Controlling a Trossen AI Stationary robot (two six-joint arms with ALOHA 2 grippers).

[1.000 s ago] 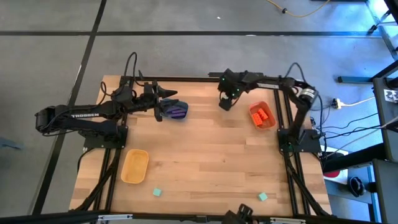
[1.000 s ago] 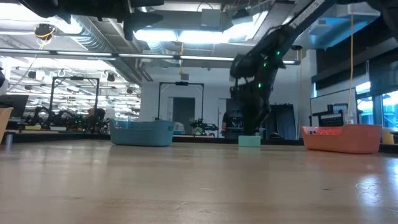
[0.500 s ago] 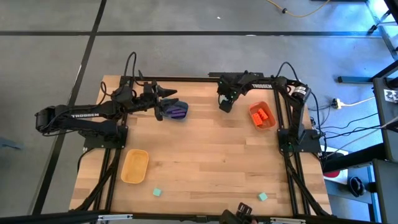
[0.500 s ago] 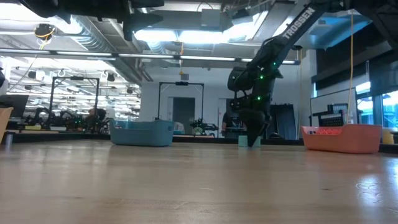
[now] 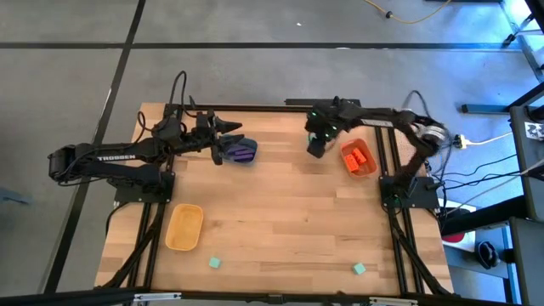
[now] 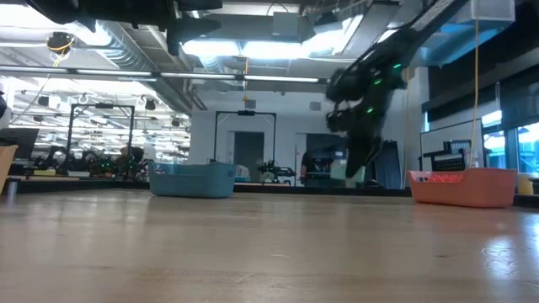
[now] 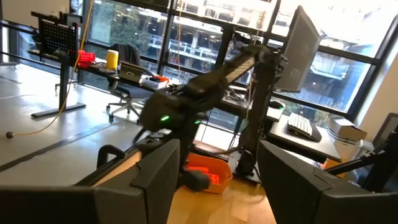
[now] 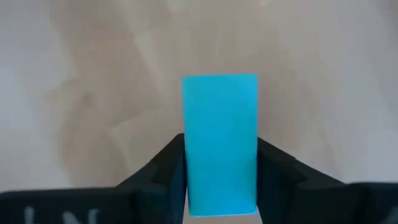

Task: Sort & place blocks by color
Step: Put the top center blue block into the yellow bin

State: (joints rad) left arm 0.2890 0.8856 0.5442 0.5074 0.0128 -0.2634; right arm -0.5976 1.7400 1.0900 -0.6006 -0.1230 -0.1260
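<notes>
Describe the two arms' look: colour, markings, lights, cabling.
Both are dark jointed arms. The left arm carries white TROSSEN lettering, with black cables looped near its wrist. The right arm shows green lights near the right gripper, whose dark fingers are angular.

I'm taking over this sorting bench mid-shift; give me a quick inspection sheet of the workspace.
Surface: wooden table, bare in the middle.
Job's things: purple blocks in the blue tub; orange blocks in the orange tub; yellow tub looks empty; two mint blocks lie loose at the near edge; a third mint block is held above the table.
Clutter: nothing seen.
Grippers: right gripper shut on that block, beside the orange tub; left gripper open at the blue tub.
Cables: black leads right of the table.
Surroundings: desks and chair.
</notes>
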